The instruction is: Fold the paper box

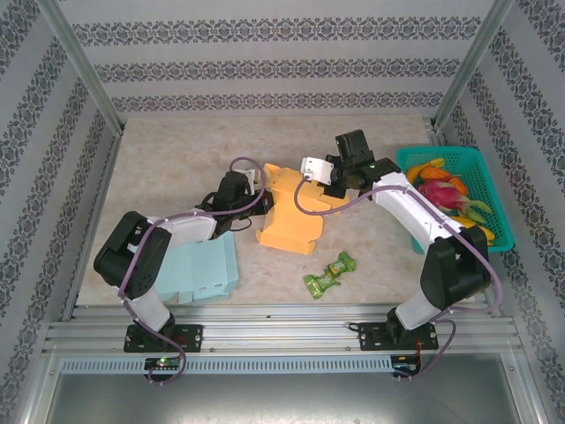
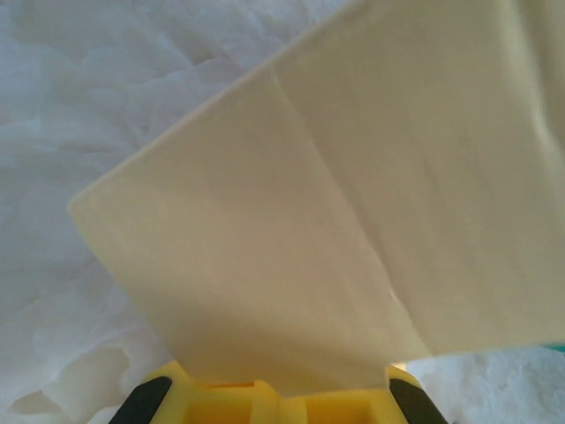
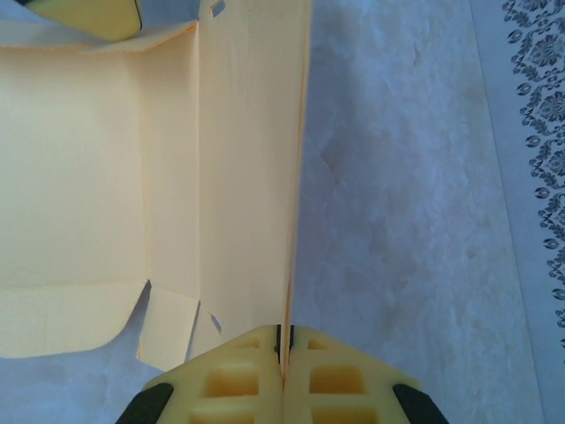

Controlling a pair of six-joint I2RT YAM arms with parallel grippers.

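Folding walls: my left gripper and right gripper each pinch an orange paper box panel; next I should crease them upright.

Ahead of the left gripper, a panel of the paper box covers much of the desk and runs off the top and right edges. Left of the right gripper, the paper box is cut by the left edge.
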